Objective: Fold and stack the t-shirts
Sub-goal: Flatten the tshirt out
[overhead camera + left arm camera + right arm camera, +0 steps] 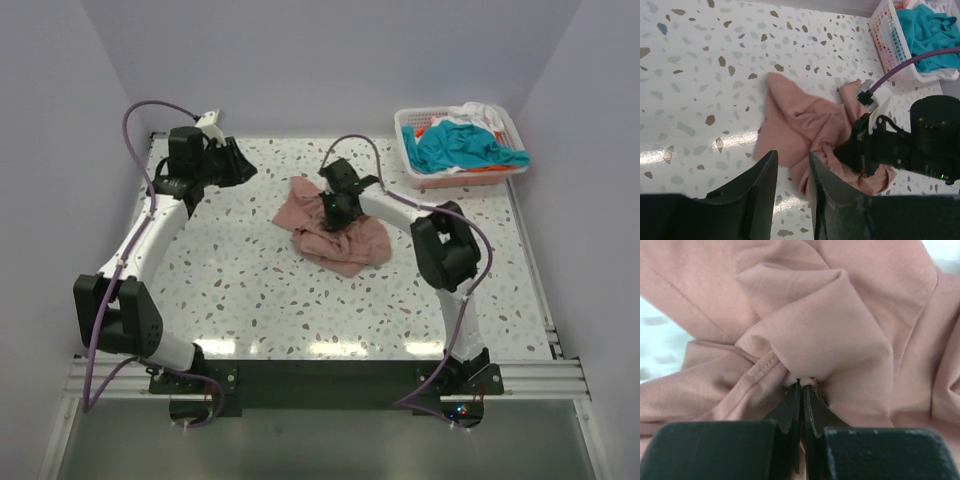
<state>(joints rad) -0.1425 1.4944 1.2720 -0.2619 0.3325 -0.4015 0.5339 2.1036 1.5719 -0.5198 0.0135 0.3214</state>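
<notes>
The right tool (801, 386) is clamped shut on a raised fold of the salmon-pink t-shirt (350, 250), crumpled on the counter (230, 270) left of the basket (455, 180), probably to lift and spread it, while the left tool (791, 162), narrowly parted and empty, hovers farther left.

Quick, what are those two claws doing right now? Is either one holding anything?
Left gripper: open, holding nothing.
Right gripper: closed, pinching a fold of the pink t-shirt.

Pink t-shirt (850, 340) — soft matt cloth; table (250, 300) — glossy, speckled.
</notes>
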